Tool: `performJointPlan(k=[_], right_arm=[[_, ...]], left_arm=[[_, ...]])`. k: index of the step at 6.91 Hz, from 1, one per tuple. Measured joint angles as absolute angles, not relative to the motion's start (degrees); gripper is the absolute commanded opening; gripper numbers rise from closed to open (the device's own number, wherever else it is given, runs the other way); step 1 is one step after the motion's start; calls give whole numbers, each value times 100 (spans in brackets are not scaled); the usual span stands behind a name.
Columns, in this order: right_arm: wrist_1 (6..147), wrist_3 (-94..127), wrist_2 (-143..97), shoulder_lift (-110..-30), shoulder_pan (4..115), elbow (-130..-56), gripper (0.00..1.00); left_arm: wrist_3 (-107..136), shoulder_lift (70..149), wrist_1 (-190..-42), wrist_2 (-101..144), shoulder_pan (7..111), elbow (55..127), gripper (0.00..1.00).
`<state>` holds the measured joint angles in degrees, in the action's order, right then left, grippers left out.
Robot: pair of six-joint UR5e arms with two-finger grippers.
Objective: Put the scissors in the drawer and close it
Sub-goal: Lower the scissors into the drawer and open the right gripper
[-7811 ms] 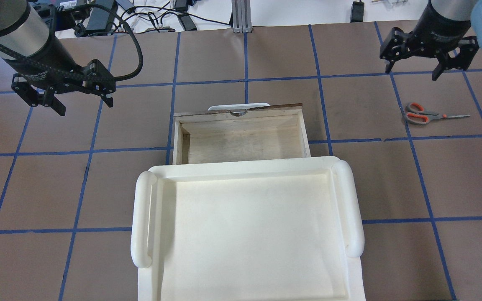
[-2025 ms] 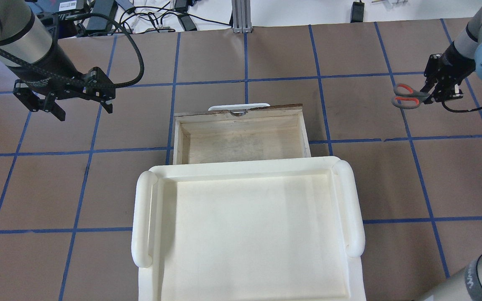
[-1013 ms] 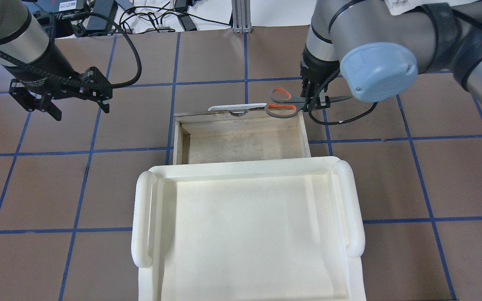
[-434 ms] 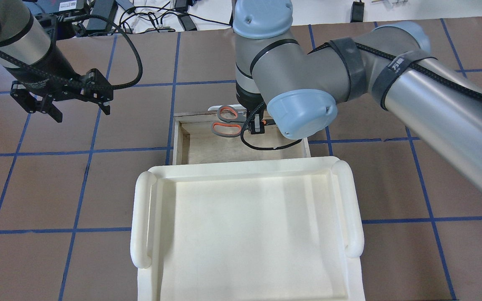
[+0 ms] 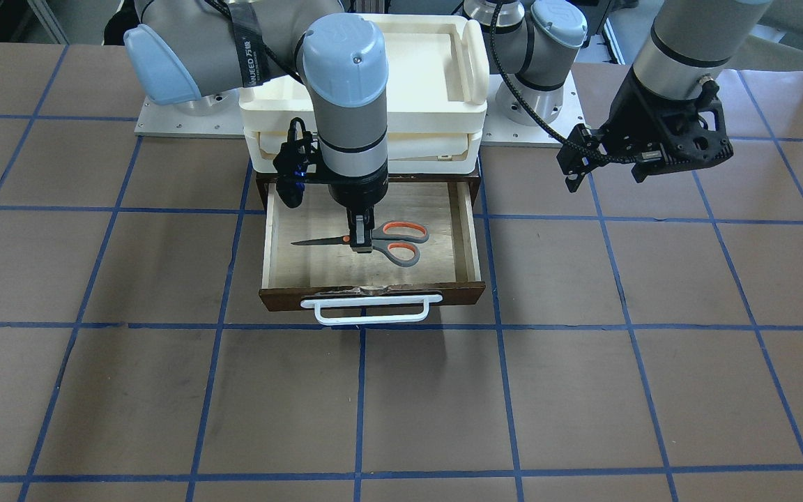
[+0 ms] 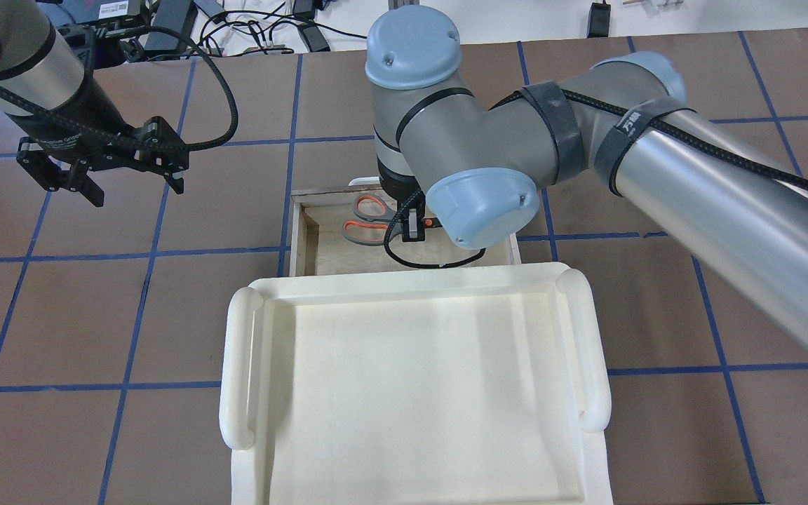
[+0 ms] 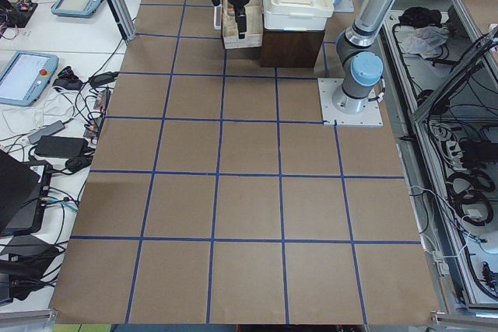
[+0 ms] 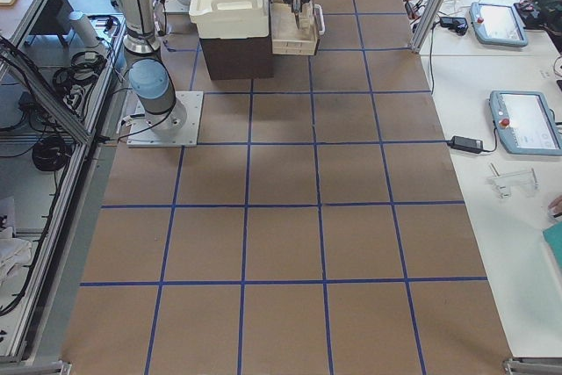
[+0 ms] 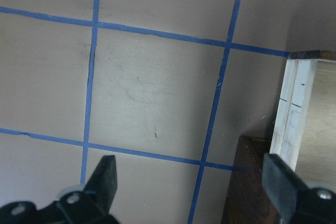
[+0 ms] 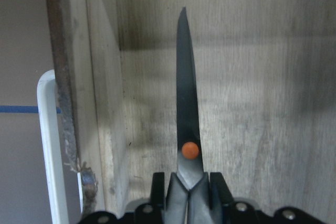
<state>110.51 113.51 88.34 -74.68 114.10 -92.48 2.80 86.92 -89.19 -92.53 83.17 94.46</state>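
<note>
The brown paper-covered table [image 6: 95,315] with its blue tape grid carries the cream plastic tray unit [image 6: 590,351]. The wide shallow wooden drawer [image 5: 475,237] stands pulled out beneath it, its white bar handle [image 5: 371,318] facing away from the robot.

The right arm, which a second ago carried its load over the drawer's front corner, has swung in and now points straight down from above the open drawer. The right gripper [image 5: 360,240] is clamped on the small grey-and-orange-handled scissors [image 10: 186,108] just behind the orange pivot. The blades are closed and lie level over the plywood bottom, well inside the line of the walls. The scissors do not touch the bottom yet.

The left gripper [image 6: 132,184] has stayed hovering over bare table beside the drawer, jaws spread wide and holding nothing.

The carry looks finished. What remains is probably releasing the scissors, lifting clear, and pushing the drawer shut.
</note>
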Motion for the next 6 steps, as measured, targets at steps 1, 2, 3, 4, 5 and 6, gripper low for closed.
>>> performJointPlan(k=[1, 2, 3, 4, 5, 6], right_arm=[[11054, 11421, 8833, -7428, 11417, -9258, 0], [11051, 11451, 8831, -7397, 11421, -9264, 0], [11044, 11463, 8825, -7372, 11427, -9272, 0], [11043, 11474, 8823, -7326, 11461, -9280, 0], [11052, 11487, 8833, -7239, 11546, -9283, 0], [11066, 11487, 8841, -7153, 11613, -9285, 0]], left_arm=[[275, 8693, -8915, -9254, 8310, 9445, 100], [273, 8693, -8911, -9255, 8308, 9444, 100], [273, 8692, -8909, -9260, 8306, 9442, 100], [270, 8697, -8906, -9262, 8306, 9440, 100], [269, 8707, -8894, -9259, 8306, 9440, 100], [270, 8709, -8886, -9251, 8306, 9431, 100]])
